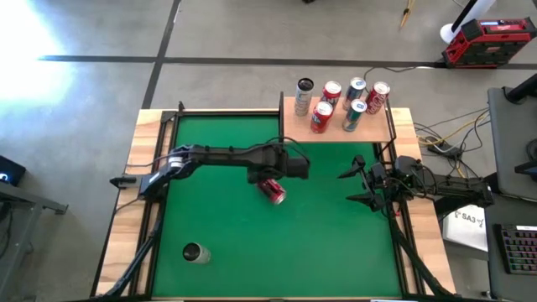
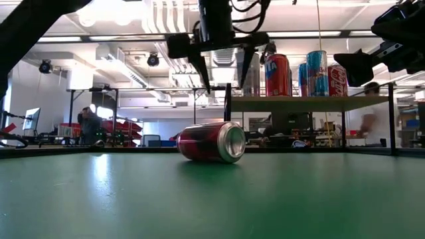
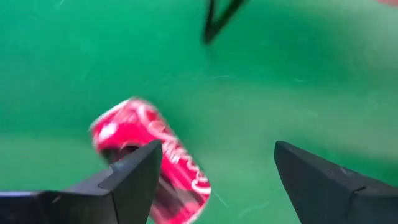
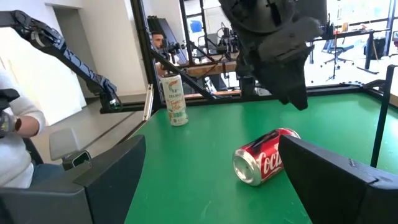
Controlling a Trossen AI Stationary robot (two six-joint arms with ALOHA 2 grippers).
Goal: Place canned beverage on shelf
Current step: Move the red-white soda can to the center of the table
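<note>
above the middle of the green mat, the left gripper hangs over a red cola can that lies on its side, its fingers parted and gripping nothing; the low view shows clear air between the fingertips and the can, and the left wrist view puts the can off to one side of the gap rather than squarely between the fingers. the right gripper waits near the mat's right edge, just in front of the shelf, its jaws standing wide and empty. six cans already stand upright on the shelf, a small light-wood board at the far right corner: three red, two blue-and-silver and one pale silver can at the left end. two cans remain on the mat: the fallen red one at centre and a pale can near the front left, which the right wrist view shows standing upright. by this count the job looks well advanced, six shelved out of eight in view, with the tipped can the next to be lifted; it has yet to be grasped, righted and carried to the board, where bare wood remains at the near edge. a person shows beside the table in the right wrist view.
</note>
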